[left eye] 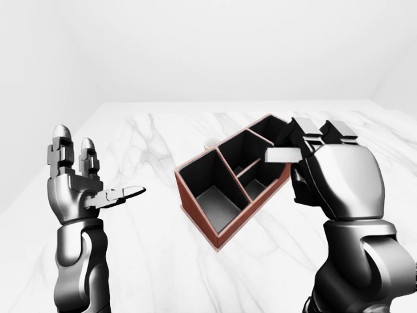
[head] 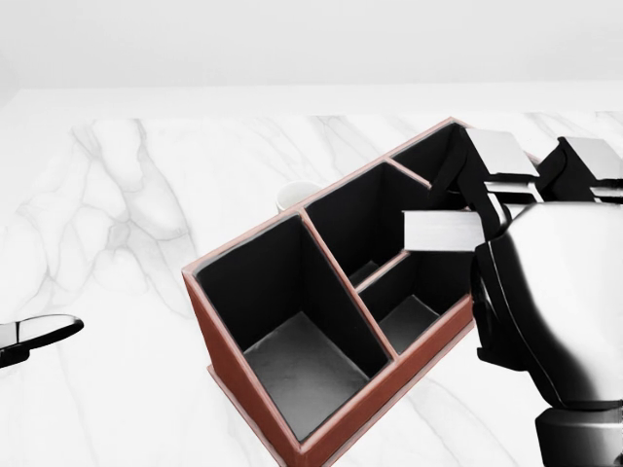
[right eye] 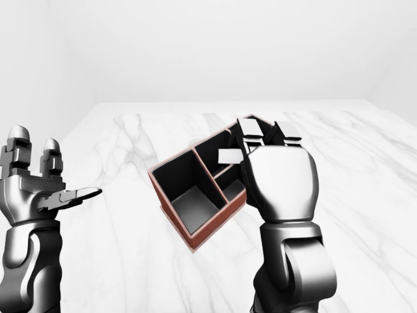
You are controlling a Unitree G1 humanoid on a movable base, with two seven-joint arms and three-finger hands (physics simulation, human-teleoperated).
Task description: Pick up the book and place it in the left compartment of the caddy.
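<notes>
The red-brown caddy [head: 226, 368] with black compartments lies askew on the white marble table. Its large left compartment [head: 302, 365] holds nothing. No book shows in any view. My right hand [head: 487, 195] hangs in front of the caddy's right part with its back toward the camera. Its thumb [head: 443, 231] points left over the middle compartments and its fingers [head: 501, 154] reach up; the palm is hidden. My left hand [left eye: 91, 176] stands open far left of the caddy, fingers up, nothing in it.
A small white round thing [head: 295, 195] peeks out behind the caddy's upper-left wall. The marble table [head: 127, 214] stretches wide to the left and top of the head view. White walls rise behind it.
</notes>
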